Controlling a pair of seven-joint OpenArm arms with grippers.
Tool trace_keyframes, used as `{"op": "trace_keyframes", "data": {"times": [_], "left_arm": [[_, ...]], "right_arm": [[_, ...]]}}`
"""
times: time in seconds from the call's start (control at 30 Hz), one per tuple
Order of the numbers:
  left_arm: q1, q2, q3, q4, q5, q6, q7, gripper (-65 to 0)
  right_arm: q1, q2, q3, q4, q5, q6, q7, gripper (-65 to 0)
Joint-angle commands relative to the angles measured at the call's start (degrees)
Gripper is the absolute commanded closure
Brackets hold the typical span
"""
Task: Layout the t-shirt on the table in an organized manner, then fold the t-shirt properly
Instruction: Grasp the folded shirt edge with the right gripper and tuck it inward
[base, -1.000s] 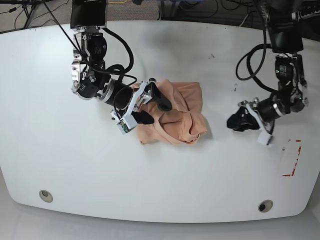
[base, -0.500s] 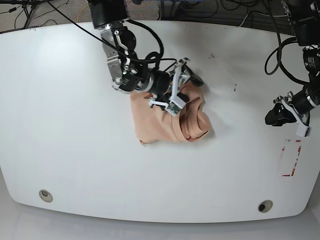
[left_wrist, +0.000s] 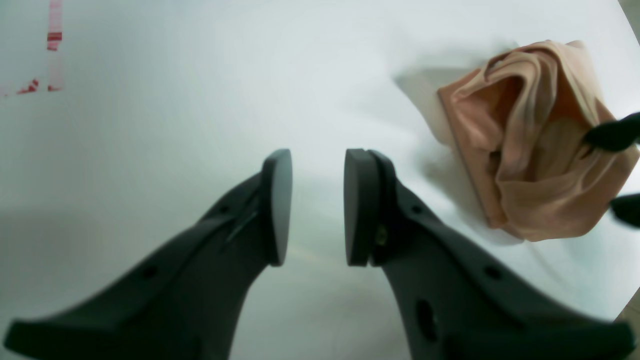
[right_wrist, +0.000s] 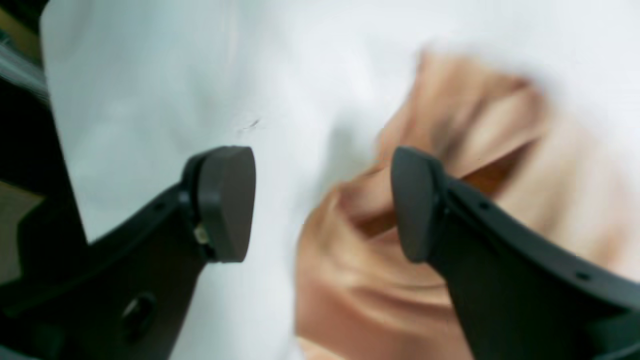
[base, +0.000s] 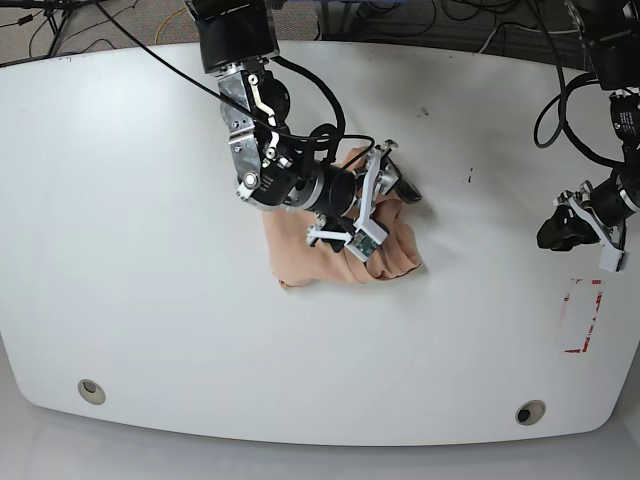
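The peach t-shirt (base: 300, 250) lies crumpled in a heap near the middle of the white table (base: 150, 250). My right gripper (base: 398, 205) reaches across the heap to its far right edge. In the right wrist view the gripper (right_wrist: 320, 205) is open and blurred; one finger (right_wrist: 415, 205) is over a fold of the t-shirt (right_wrist: 380, 300), the other over bare table. My left gripper (base: 552, 235) hovers far to the right. In the left wrist view it (left_wrist: 312, 205) is open and empty above bare table, with the t-shirt (left_wrist: 530, 150) well off to its upper right.
A red dashed rectangle mark (base: 585, 315) lies near the right edge, just below my left gripper, and also shows as the red mark (left_wrist: 52, 40). Two grommet holes (base: 92, 391) (base: 531, 412) sit near the front edge. Cables hang behind the table's back edge.
My right arm swung from the shirt's left side across to its far right edge, jaws staying open. My left arm drew back toward the table's right edge. The shirt's folds shifted slightly.
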Motion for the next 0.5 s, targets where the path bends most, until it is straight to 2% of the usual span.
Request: {"op": "trace_keyframes", "data": {"times": [0.0,0.2,0.47], "left_arm": [[-0.9,-1.3,-0.4,1.0,-1.2,-0.3,-1.1,-16.0],[-0.9,-1.3,-0.3,1.0,-1.0,-0.3,-1.1,-16.0],[0.1,-1.3,-0.2,1.0,-1.0,-0.3,-1.1,-16.0]], "right_arm": [[1.6,2.0,2.8,3.7,1.3,0.1,1.9,-40.1],[2.4,5.7,4.7,1.3,1.2,0.4,1.9,-40.1],[2.2,5.0,2.2,-4.9,1.3,0.5,4.8,-40.1]]}}
